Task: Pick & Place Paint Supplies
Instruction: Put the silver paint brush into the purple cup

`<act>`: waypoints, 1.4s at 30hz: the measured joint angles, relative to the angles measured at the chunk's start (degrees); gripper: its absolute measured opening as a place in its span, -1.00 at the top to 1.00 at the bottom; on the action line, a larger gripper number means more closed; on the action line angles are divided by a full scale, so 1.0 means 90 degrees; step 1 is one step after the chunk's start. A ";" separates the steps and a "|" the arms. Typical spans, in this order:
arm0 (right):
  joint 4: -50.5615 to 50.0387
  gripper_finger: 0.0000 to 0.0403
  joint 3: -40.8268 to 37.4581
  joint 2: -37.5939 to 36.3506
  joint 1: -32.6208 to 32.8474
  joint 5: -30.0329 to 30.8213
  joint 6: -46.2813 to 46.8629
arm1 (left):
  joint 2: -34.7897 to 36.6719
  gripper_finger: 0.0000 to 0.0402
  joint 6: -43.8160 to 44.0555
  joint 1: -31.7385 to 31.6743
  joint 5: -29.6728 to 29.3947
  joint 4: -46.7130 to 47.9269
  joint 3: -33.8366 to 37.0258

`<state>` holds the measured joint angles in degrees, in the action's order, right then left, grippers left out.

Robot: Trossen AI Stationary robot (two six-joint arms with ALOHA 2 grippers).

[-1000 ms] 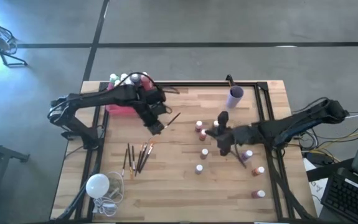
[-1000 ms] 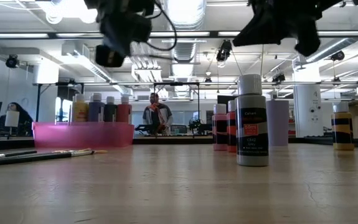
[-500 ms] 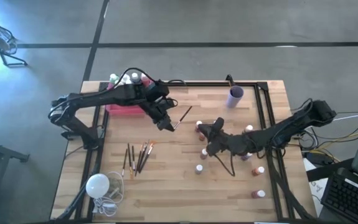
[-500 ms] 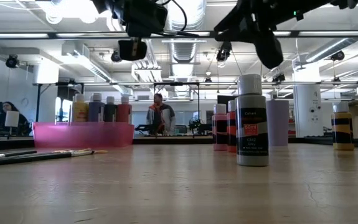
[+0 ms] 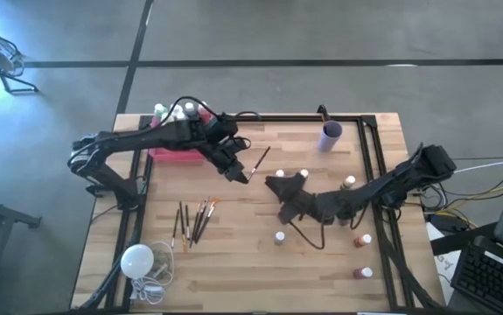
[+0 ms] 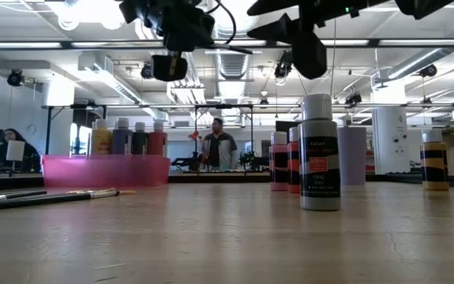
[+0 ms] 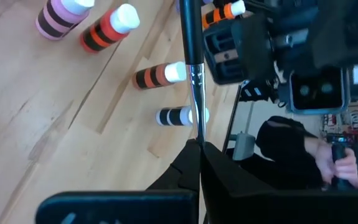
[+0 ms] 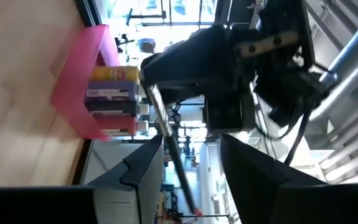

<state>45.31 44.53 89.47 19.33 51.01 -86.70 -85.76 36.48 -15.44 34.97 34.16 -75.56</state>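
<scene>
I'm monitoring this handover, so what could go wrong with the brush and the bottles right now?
The left gripper holds the paintbrush by one end, and the open right gripper is close by, so a mistimed release could drop it. The right arm hangs well above the small bottles and is unlikely to topple one.

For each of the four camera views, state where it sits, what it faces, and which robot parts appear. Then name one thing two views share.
High: overhead, facing down; both arms.
Low: table height, facing the bottles; arms overhead.
Left wrist: on left arm, left gripper shut on paintbrush.
Right wrist: on right arm, open right gripper facing pink bin.
Shared: both wrist views show the paintbrush.
</scene>
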 joint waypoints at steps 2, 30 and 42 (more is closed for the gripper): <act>-0.0004 0.27 0.0181 0.0149 -0.0005 0.0002 -0.0174 | 0.0000 0.98 0.0049 0.0000 0.0055 -0.0122 0.0078; -0.0087 0.51 0.0765 0.0702 -0.0347 0.0132 -0.0703 | -0.0015 0.98 0.0236 0.0068 0.0563 -0.0754 0.0099; -0.0208 0.93 0.0758 0.0702 -0.0406 -0.0132 -0.0374 | -0.0017 0.97 0.0169 0.0102 0.0672 -0.0755 0.0099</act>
<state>43.44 51.35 95.79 15.68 49.82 -90.06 -85.91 37.99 -14.52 41.01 27.37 -74.67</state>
